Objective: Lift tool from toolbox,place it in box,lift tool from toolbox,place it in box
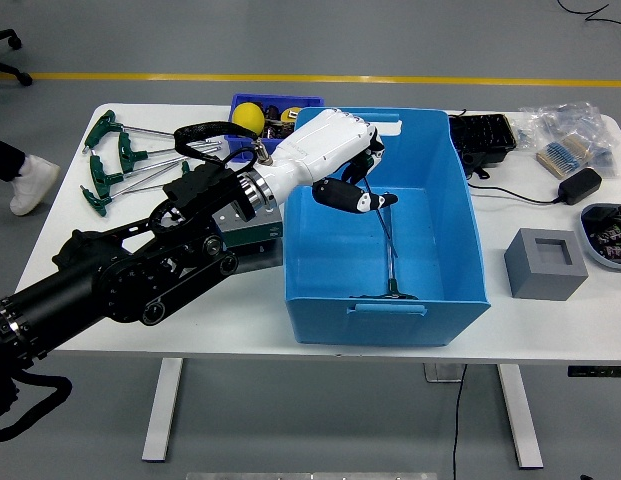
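A white surface (550, 330) on a grey floor carries the blue box (460, 235), my landmark. My fingers (342, 193) curl around a thin tool, shaft pointing down inside the box, above a T-handle tool (390, 250) lying on the box floor. It looks stiff, light and smooth, best held at the handle. My left hand (335, 160) hangs over the box's left wall.

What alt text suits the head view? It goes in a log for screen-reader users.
The robot's left hand holds a thin tool over the open blue box, where a T-handle tool already lies. Green T-handle wrenches lie on the white table to the left.
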